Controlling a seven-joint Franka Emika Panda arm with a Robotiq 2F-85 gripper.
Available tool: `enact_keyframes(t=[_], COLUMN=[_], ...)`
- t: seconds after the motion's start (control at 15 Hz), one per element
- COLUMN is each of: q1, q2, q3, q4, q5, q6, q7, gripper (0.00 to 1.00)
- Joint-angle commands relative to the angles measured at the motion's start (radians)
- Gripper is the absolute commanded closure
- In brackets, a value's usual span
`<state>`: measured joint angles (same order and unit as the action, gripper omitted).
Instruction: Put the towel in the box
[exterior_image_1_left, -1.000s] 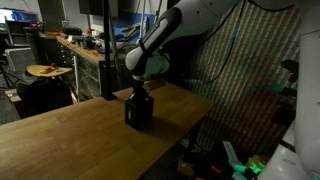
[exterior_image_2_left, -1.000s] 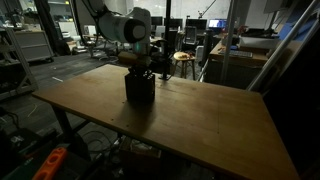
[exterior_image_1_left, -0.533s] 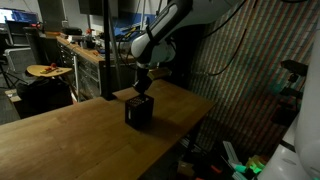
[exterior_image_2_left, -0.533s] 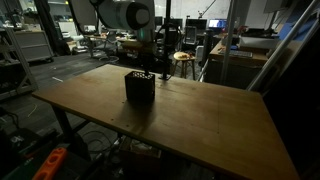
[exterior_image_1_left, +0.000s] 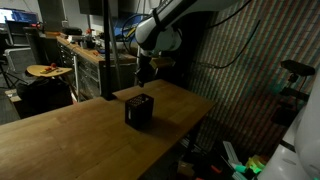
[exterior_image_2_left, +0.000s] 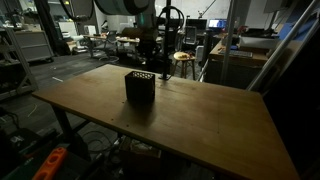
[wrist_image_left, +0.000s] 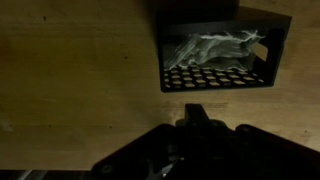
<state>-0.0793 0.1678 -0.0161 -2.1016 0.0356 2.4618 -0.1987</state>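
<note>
A black perforated box (exterior_image_1_left: 139, 111) stands on the wooden table (exterior_image_1_left: 80, 140), also seen in the other exterior view (exterior_image_2_left: 140, 87). In the wrist view the box (wrist_image_left: 262, 55) is open at the top, and a pale crumpled towel (wrist_image_left: 215, 50) lies inside it. My gripper (exterior_image_1_left: 145, 73) hangs well above the box, apart from it, and also shows in an exterior view (exterior_image_2_left: 148, 58). In the wrist view its dark fingers (wrist_image_left: 196, 112) meet in one central point and hold nothing.
The table's far edge (exterior_image_1_left: 190, 97) is close behind the box. A workbench with clutter (exterior_image_1_left: 70, 50) and a stool (exterior_image_2_left: 182, 62) stand beyond the table. A patterned curtain (exterior_image_1_left: 250, 70) hangs at the side.
My gripper has risen straight up out of the box, from inside it to well above it. The towel has stayed in the box.
</note>
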Motion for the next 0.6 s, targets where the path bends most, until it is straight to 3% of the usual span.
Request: enact_keyframes(t=[0.0, 0.07, 0.13, 0.2, 0.47, 0.53], q1=[0.003, 0.004, 0.005, 0.006, 0.005, 0.005], q2=[-0.070, -0.079, -0.031, -0.035, -0.022, -0.020], q3=[-0.002, -0.003, -0.005, -0.005, -0.005, -0.005], q4=[-0.033, -0.036, -0.003, -0.002, -0.004, -0.003], q5=[0.032, 0.038, 0.017, 0.018, 0.018, 0.018], q6=[0.020, 0.024, 0.000, -0.002, -0.003, -0.003], q7=[0.021, 0.029, 0.014, 0.016, 0.015, 0.015], gripper=[0.90, 0.90, 0.62, 0.86, 0.63, 0.62])
